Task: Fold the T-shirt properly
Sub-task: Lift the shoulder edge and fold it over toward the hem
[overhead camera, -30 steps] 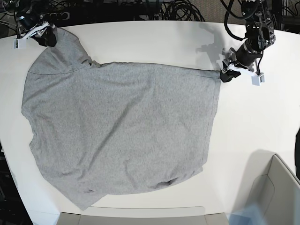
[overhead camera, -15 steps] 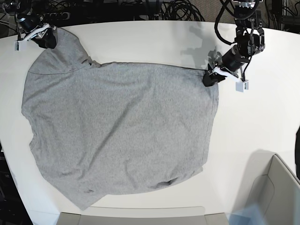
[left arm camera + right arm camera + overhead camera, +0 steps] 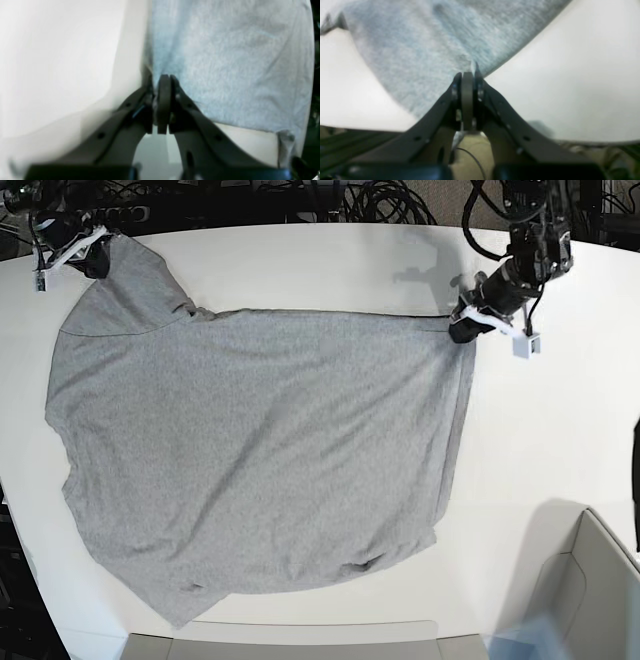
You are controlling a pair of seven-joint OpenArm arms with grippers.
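A white desk (image 3: pixel 330 270) with a rounded far edge fills most of the base view. Black cables (image 3: pixel 370 200) lie tangled behind it along the top of the frame. A pale open box (image 3: pixel 585 590) sits at the lower right, and a grey strip (image 3: pixel 280 645) runs along the bottom edge.

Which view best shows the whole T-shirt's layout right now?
The base view: the T-shirt lies spread across the table, all edges visible. The left wrist view shows only part of the T-shirt, around the corner pinched in the left tool; the right wrist view, only cloth at the right tool.
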